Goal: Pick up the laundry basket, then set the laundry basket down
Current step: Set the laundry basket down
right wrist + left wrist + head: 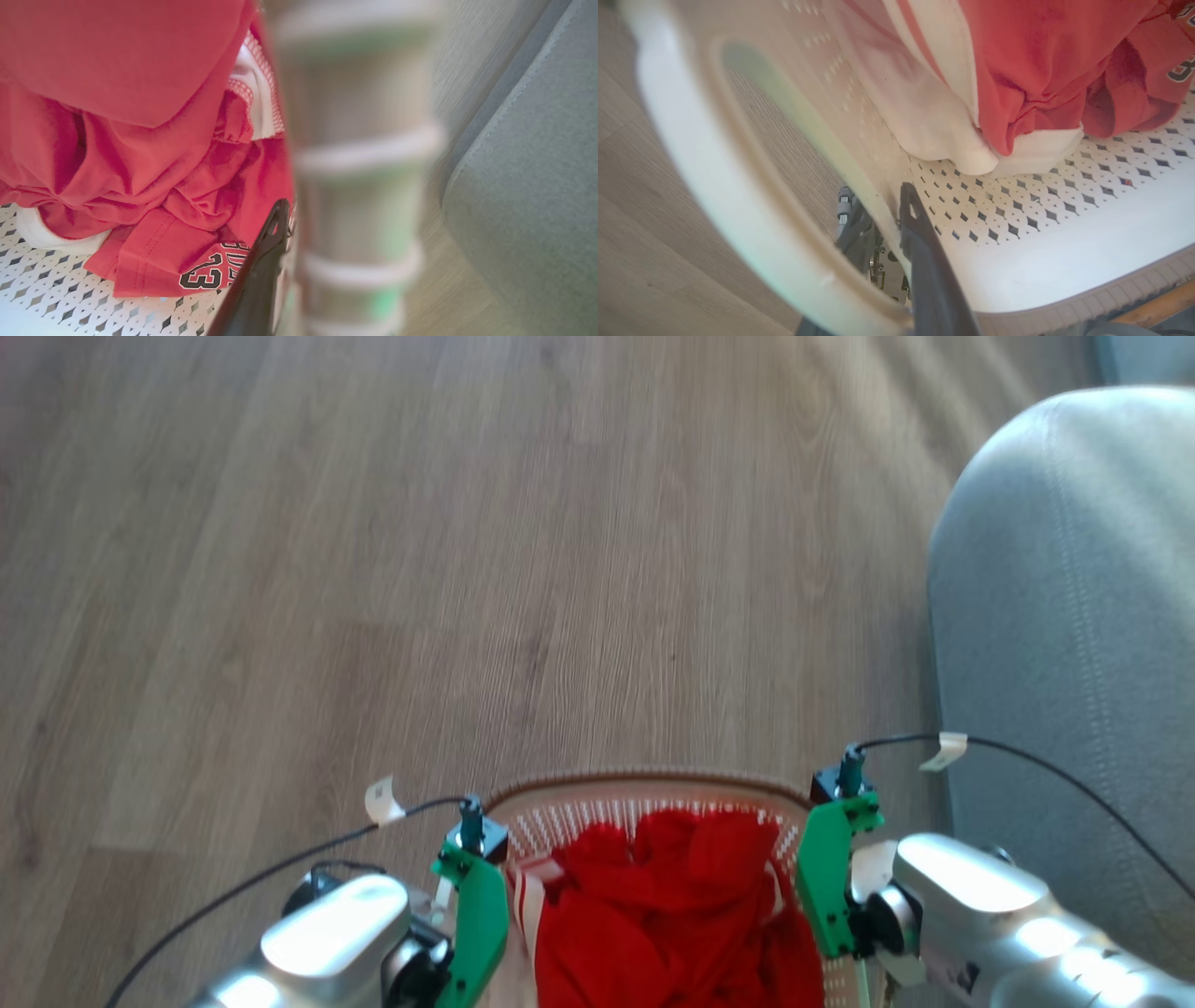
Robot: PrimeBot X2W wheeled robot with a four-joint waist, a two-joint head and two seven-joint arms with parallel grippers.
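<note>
Two grippers clamp the basket (644, 782) by opposite side walls, one finger inside, one outside: left gripper (878, 210) beside the handle (691, 154), right gripper (286, 219) likewise, outer finger hidden. Basket sits between them, holding red clothes (672, 905); paired grip judged to balance the load.

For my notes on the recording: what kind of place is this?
Probably a home living room: wood-look plank floor, a grey upholstered seat, and a laundry basket holding red clothes.

Two shiny silver arms (336, 933) have green plates (481, 915), thin black cables (233, 887), white tags (381, 800) and dark pincer fingers (924, 270).
</note>
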